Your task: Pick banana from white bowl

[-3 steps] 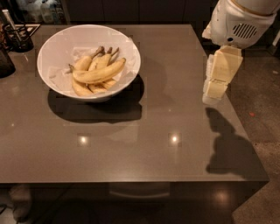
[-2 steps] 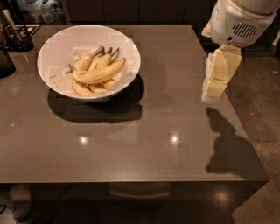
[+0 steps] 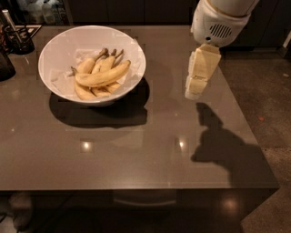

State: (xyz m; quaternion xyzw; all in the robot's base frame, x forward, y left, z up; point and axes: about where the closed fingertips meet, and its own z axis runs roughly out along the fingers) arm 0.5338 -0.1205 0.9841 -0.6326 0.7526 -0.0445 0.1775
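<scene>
Hovering right of the white bowl point(image 3: 63, 45) with banana point(image 3: 102, 75), the claw point(image 3: 194, 90) hides its spread.

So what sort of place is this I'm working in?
Probably a kitchen or office break area: a white bowl of bananas on a glossy dark table, dark cabinet fronts behind it, and speckled hard floor at right. The gripper hangs above the table's right side, away from the bowl.

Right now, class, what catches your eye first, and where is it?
The white bowl at the far left of the dark table holds several bananas, the longest banana lying across them. The cream gripper hangs above the right side, well apart from the bowl.
</scene>
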